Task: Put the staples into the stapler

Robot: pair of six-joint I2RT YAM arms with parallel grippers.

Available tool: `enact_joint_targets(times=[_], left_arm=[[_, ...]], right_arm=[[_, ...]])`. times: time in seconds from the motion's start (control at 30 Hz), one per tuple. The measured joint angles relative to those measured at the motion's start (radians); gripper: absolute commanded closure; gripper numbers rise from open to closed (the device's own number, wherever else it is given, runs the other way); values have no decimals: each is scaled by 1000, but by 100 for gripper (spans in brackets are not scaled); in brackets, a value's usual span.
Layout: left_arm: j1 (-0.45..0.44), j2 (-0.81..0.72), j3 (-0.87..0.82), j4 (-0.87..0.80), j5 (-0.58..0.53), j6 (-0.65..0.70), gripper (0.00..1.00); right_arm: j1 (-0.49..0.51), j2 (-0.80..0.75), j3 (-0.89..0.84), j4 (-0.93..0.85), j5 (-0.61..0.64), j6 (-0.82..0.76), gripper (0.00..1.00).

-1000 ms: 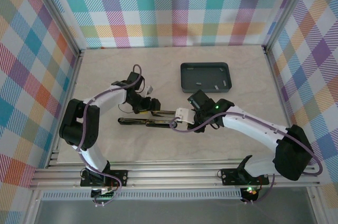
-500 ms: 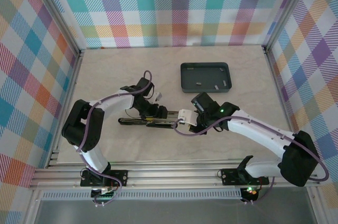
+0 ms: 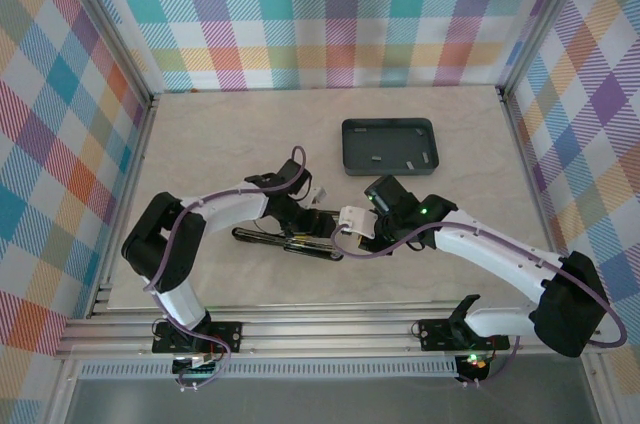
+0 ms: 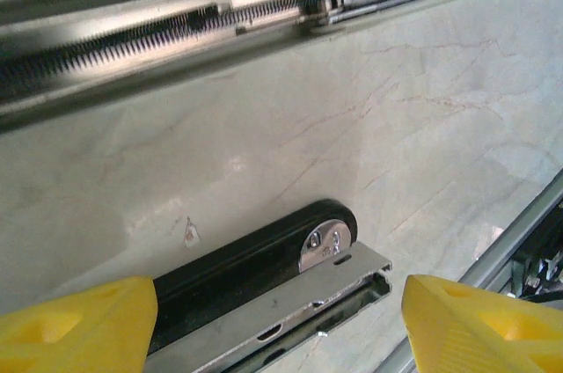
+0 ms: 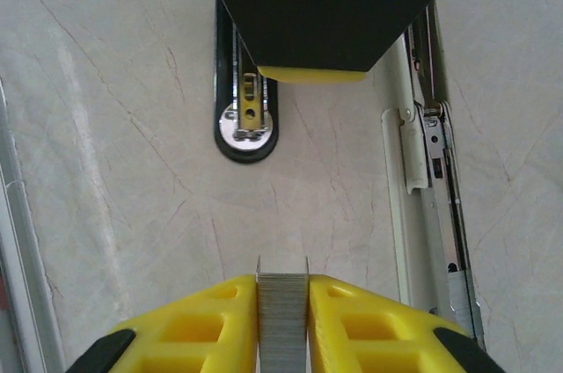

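Overhead, I count two staplers [image 3: 262,236], swung open flat at the centre of the desk [image 3: 220,134], and one dark tray [image 3: 392,144] beyond it. One strip of staples [image 5: 281,316] sits in the right gripper [image 5: 281,287]. Pale specks in the tray are too small for me to count. The desk is pale and marbled, and the plaid walls [image 3: 330,24] enclose it. Both arms bend inward to the centre. The left gripper [image 4: 280,329] hangs low over one stapler's front end, jaws wide apart and gripping nothing. The right gripper is pinched on the strip, above bare desk between one stapler's black base and the other's metal rail.
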Motion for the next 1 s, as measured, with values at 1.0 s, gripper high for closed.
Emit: enact_joint_targets(times=[1.0], left_arm=[[462,-191,-55,-71,140,89,25]], right_arm=[[102,340,120,219,-144,312,81]])
